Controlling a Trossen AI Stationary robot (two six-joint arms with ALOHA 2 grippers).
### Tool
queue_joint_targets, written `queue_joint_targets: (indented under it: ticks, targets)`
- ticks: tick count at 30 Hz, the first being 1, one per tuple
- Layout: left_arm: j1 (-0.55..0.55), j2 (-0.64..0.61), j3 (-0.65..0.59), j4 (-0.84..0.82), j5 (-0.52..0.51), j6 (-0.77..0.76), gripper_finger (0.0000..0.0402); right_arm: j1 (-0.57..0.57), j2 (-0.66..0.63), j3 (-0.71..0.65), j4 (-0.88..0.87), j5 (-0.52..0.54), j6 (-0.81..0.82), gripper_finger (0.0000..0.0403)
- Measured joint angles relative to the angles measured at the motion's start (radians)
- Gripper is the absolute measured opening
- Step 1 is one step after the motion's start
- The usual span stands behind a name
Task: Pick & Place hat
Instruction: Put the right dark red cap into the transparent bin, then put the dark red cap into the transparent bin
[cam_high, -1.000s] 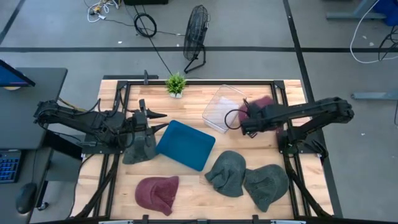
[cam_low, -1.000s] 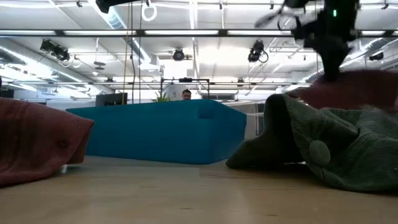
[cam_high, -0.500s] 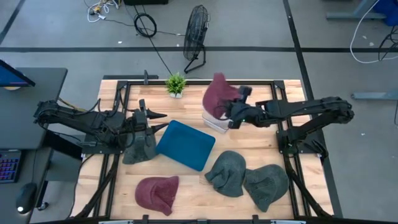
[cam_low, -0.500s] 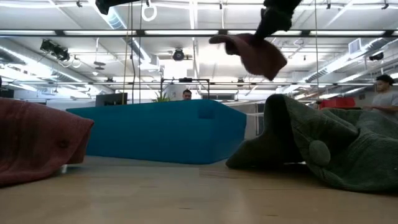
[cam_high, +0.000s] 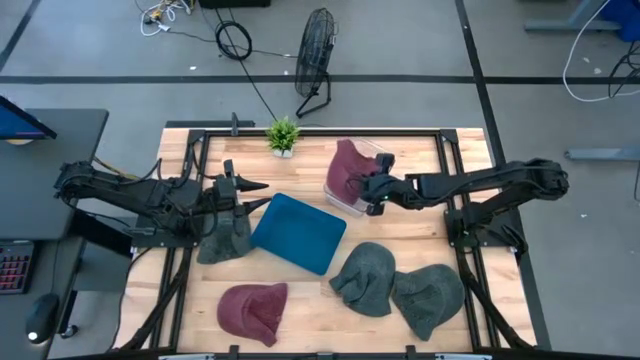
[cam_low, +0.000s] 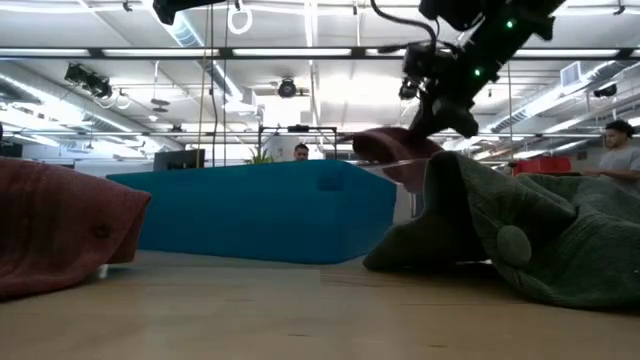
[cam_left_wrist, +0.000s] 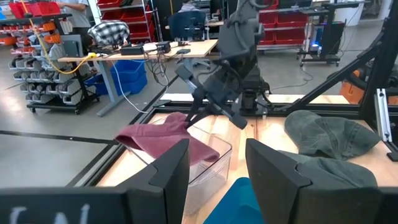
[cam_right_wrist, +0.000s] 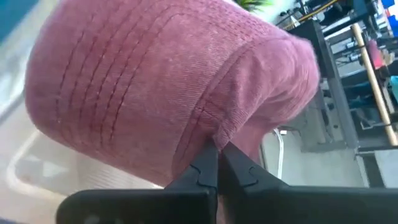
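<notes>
My right gripper (cam_high: 371, 189) reaches in from the table's right and is shut on a maroon hat (cam_high: 347, 163). It holds the hat over a clear plastic bin (cam_high: 344, 201) near the far edge. In the left wrist view the maroon hat (cam_left_wrist: 163, 135) drapes across the bin (cam_left_wrist: 210, 163). My left gripper (cam_high: 254, 195) waits open at the table's left, above a grey-green hat (cam_high: 224, 240) and beside a blue tray (cam_high: 298, 232). Its fingers (cam_left_wrist: 176, 168) have nothing between them. My right gripper pinches a raised fold of the maroon hat's cloth at a seam (cam_right_wrist: 210, 138) between its two fingers (cam_right_wrist: 200, 169). It comes from the table's right, slanting downward. The hat hangs off the fingertips, and its lower part (cam_left_wrist: 186, 148) lies on the clear bin.
Two green hats (cam_high: 365, 278) (cam_high: 428, 296) and another maroon hat (cam_high: 253, 310) lie near the table's near edge. A small plant (cam_high: 283, 135) stands at the far edge. A fan (cam_high: 315, 55) stands on the floor beyond. Bare wood shows on the near left.
My right gripper, still shut on the maroon hat, has swung it from the bin's right side up and toward the table's left. It has then lowered the hat onto the clear bin, where it now drapes instead of hanging high.
</notes>
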Motion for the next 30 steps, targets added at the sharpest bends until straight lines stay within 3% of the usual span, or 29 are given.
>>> queue_joint_targets:
  ticks: [7, 17, 24, 30]
  targets:
    - [0.0, 0.0, 0.0, 0.0, 0.0, 0.0, 0.0161, -0.019, 0.0, -0.058, 0.012, -0.041, 0.023, 0.0017]
    - [0.0, 0.0, 0.0, 0.0, 0.0, 0.0, 0.0161, -0.027, 0.0, -0.042, 0.002, -0.042, 0.07, 0.0119]
    - [-0.001, 0.0, 0.0, 0.0, 0.005, -0.014, 0.0161, 0.035, 0.0, 0.145, -0.151, -0.044, 0.142, 0.0162]
    - [-0.029, 0.003, 0.033, -0.052, 0.109, -0.088, 0.0156, 0.118, -0.001, 0.308, -0.305, -0.118, 0.203, 0.0162]
